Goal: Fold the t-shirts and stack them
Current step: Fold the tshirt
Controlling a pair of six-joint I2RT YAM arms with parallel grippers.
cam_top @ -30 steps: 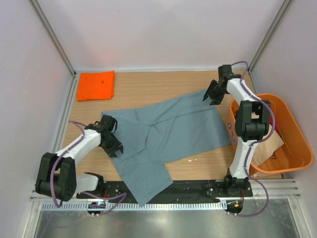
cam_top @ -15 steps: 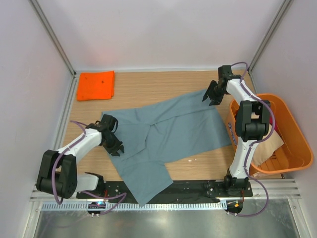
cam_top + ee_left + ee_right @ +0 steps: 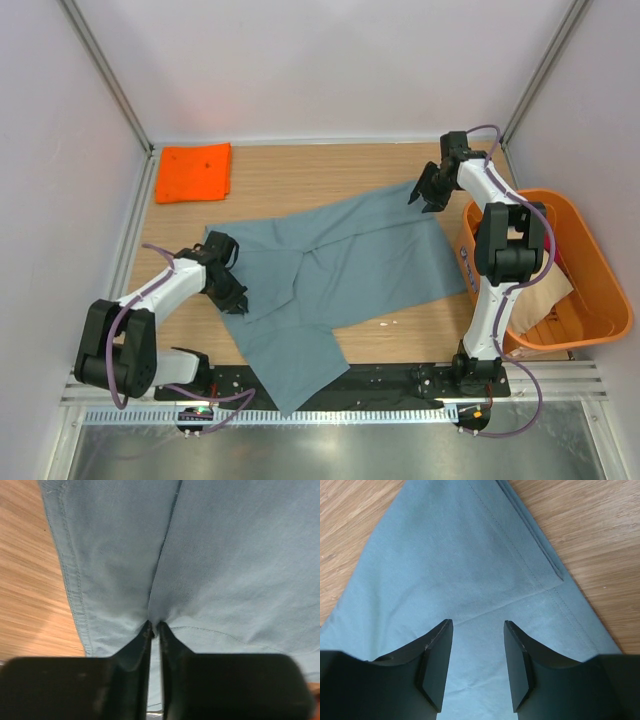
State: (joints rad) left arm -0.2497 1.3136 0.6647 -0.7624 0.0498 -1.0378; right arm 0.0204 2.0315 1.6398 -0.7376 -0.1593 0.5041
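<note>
Starting at the table's ten o'clock, one orange t-shirt point(image 3: 194, 172) lies folded flat, seemingly the stack's first piece. The left gripper point(image 3: 155, 626), jaws nearly together, pinches a pucker of cloth at the eight o'clock edge of the grey-blue t-shirt point(image 3: 350, 260), which lies spread and partly folded across the table's centre. Over that shirt's one o'clock corner the right gripper point(image 3: 477, 630) hovers, jaws apart, holding nothing. At three o'clock the orange tub point(image 3: 600, 260) holds a crumpled beige t-shirt point(image 3: 550, 290). I judge the task early: one shirt done, one starting, more waiting.

White-and-black arms point(image 3: 165, 285), purple cables point(image 3: 484, 127)
</note>
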